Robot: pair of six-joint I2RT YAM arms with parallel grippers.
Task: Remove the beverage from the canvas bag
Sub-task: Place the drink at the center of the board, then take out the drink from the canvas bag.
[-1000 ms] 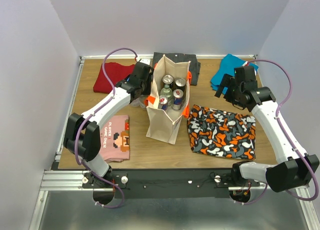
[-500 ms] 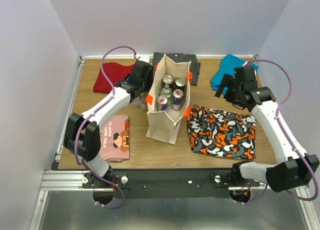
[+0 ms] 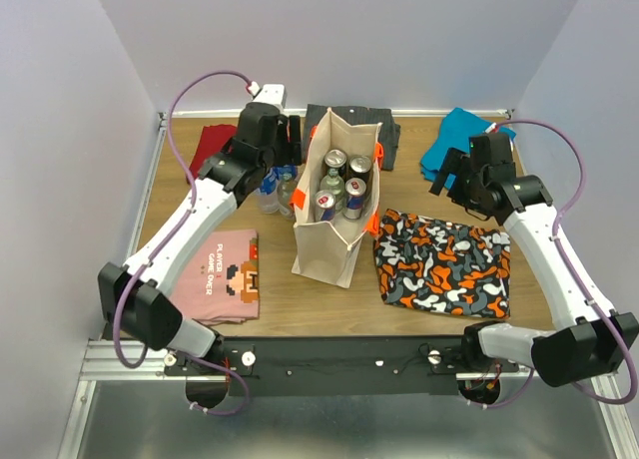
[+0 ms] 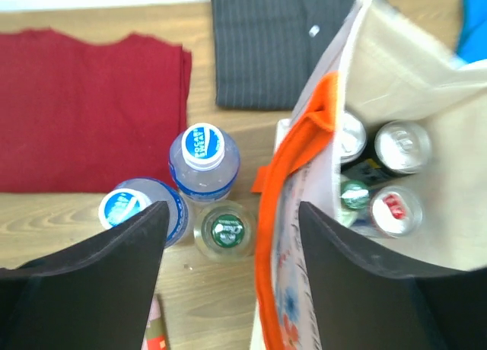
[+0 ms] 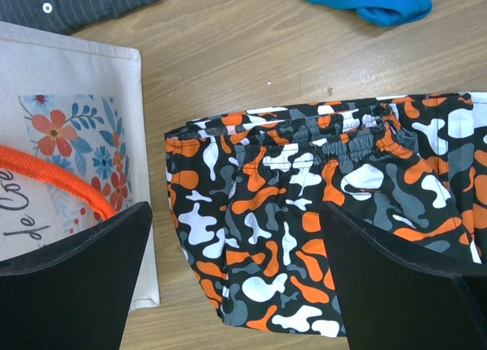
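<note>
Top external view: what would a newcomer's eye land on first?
The canvas bag stands upright mid-table, open, with cans packed inside. Three bottles stand just outside its left side, under the open left gripper. The orange camouflage shorts lie flat to its right.

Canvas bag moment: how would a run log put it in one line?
left gripper: open, above bottles beside canvas bag | right gripper: open, over patterned shorts | cans: in bag
</note>
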